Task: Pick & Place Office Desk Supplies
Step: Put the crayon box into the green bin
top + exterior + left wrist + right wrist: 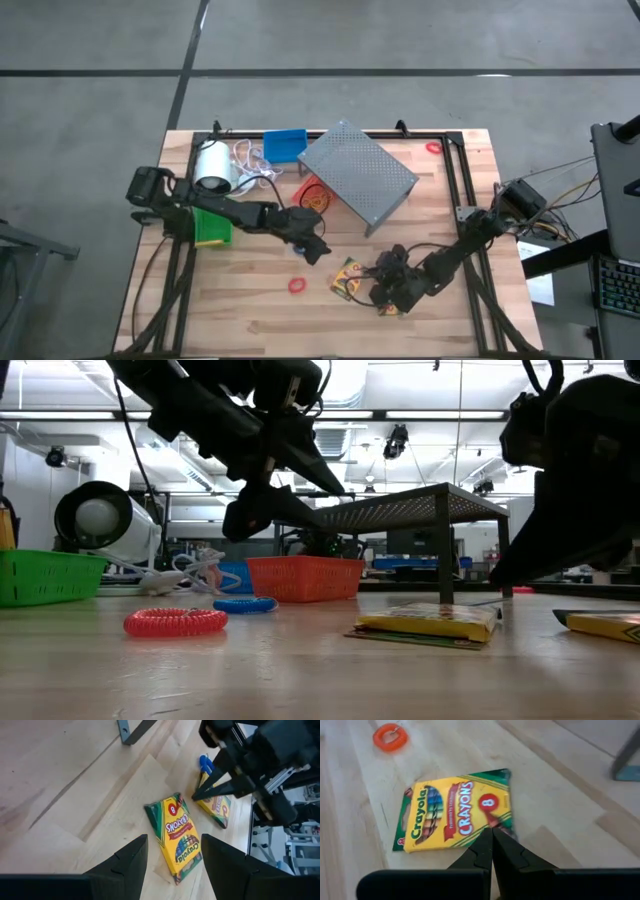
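Two yellow-and-green crayon boxes lie flat on the wooden table. One [348, 278] shows between my left gripper's fingers in the left wrist view [176, 837]. The other [390, 305] [217, 805] lies under my right arm. My left gripper [315, 245] is open and hangs above the table [250, 510], left of the boxes. My right gripper [492, 837] is shut, its tips just over the first box's edge [455, 815], apart from it. A red ring [297, 286] and a blue ring [245, 604] lie on the table.
The grey perforated rack [358, 172] stands at the table's middle far side, with the red-orange bin [312, 193] partly under it. The blue bin [285, 146], the white roll [212, 165] and the green bin [212, 228] sit to the left. Another red ring [433, 148] lies far right.
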`<state>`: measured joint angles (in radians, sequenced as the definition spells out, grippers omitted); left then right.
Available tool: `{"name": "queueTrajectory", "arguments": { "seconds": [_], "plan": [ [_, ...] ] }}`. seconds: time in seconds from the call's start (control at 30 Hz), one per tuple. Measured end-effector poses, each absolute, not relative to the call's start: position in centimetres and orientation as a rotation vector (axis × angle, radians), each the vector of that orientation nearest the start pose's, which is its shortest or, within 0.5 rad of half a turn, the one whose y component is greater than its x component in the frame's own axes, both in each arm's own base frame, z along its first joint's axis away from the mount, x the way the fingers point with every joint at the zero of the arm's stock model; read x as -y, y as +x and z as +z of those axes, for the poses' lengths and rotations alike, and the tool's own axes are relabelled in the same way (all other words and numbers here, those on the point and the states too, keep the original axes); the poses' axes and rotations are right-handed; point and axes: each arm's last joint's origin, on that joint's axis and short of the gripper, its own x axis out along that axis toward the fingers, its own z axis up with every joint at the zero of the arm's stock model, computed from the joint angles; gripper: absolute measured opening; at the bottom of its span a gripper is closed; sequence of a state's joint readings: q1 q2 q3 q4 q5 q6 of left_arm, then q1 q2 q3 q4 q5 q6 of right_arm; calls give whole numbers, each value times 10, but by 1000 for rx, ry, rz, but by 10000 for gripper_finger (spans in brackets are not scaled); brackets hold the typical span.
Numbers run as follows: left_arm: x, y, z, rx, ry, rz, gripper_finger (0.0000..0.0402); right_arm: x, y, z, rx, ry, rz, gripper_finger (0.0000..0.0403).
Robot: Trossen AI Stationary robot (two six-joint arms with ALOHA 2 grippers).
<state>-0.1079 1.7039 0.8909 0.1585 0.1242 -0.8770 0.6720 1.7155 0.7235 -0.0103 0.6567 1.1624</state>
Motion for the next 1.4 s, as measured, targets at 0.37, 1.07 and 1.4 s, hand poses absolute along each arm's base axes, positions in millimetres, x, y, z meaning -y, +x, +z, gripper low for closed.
{"name": "queueTrajectory", "arguments": {
  "seconds": [0.37,1.07,1.4],
  "plan": [
    [46,354,145,-693,-897,83,188,-168,241,109,-666,457,-418,8],
    [51,390,124,-851,-885,110,188,-169,242,111,-636,453,-413,8],
    [54,390,119,-869,-910,93,178,-169,243,111,-634,458,-411,8]
  ]
}}
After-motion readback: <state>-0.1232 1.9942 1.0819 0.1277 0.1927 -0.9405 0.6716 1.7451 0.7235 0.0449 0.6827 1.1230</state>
